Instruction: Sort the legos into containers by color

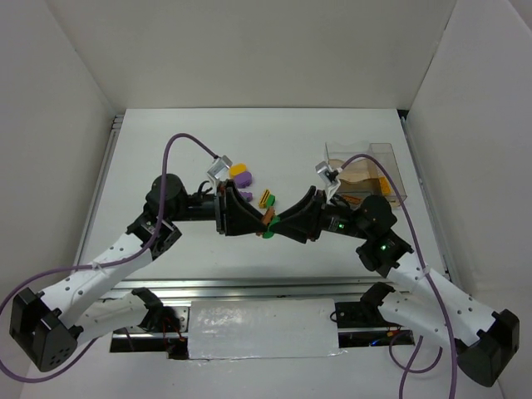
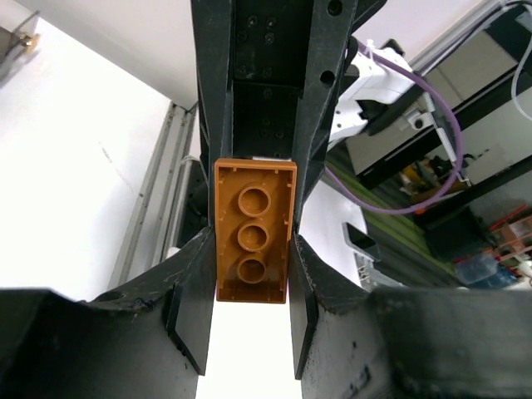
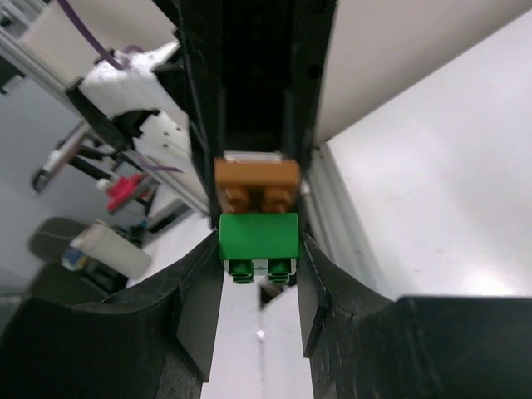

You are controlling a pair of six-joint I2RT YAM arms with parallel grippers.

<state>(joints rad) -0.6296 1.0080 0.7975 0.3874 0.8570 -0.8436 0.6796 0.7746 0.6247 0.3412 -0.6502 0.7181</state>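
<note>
My left gripper clamps a glossy brown brick, hollow side showing, lengthwise along the fingers. My right gripper pinches a smooth green brick, studs toward my wrist.

Top external: fixed high at the near edge, looking down over the whole surface. Left wrist: very close, facing the orange-brown brick. Right wrist: opposite-facing, equally close on the green brick. Both wrist views share the orange-brown brick.
</note>
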